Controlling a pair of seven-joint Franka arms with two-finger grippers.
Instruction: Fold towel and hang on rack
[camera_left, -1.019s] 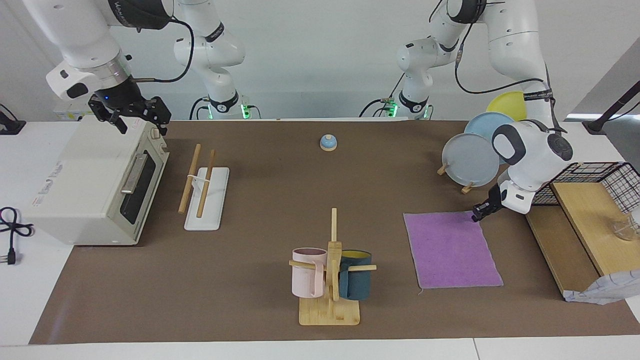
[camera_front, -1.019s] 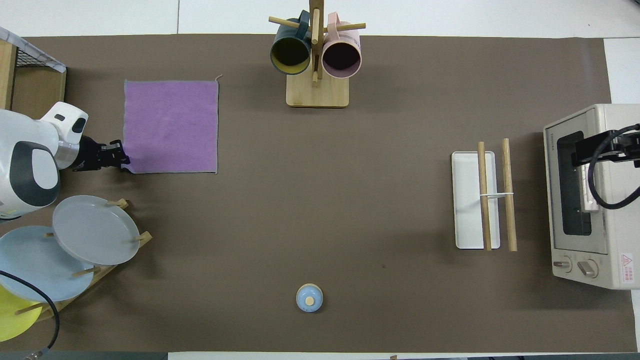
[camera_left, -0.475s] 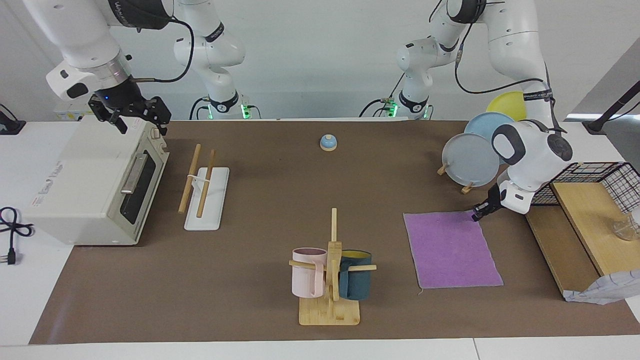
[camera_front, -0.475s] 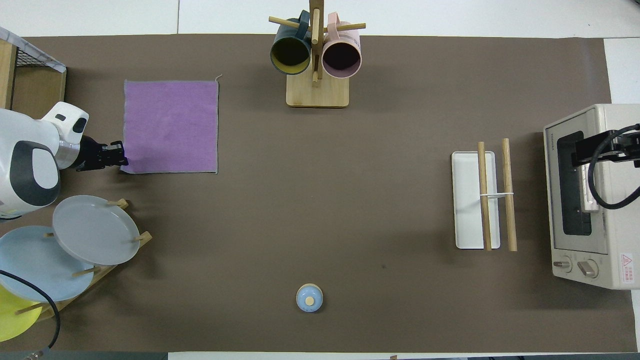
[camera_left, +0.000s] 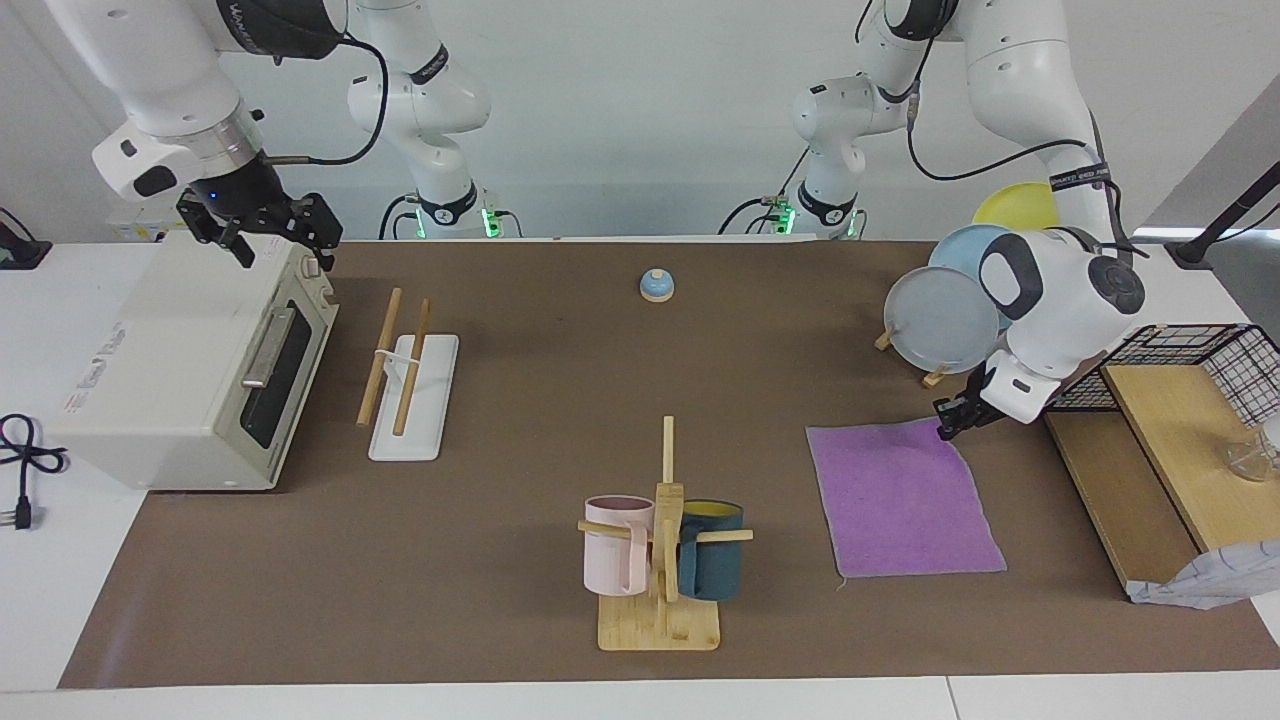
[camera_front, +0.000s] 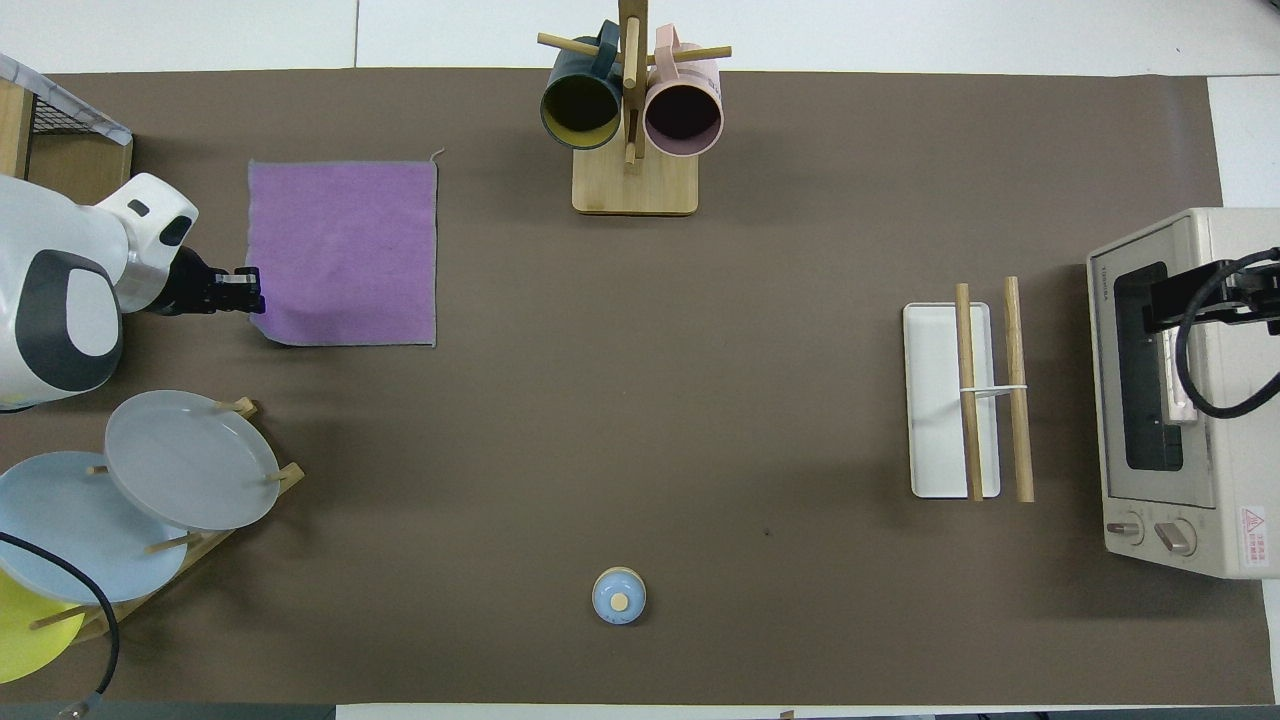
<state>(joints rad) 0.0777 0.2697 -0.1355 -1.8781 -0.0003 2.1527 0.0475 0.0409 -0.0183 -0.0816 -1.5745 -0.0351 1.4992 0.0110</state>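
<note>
The left end effector (camera_left: 945, 428) is gripping the towel (camera_left: 903, 500) by its lifted corner at the left arm's bench end, well apart from the rack (camera_left: 411, 385), while the right end effector (camera_left: 268, 235), released, is waiting over the oven (camera_left: 180, 370).

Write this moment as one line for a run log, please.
left gripper: shut on towel corner, corner lifted | right gripper: open, waiting over toaster oven | rack: bare | fold: not done
</note>
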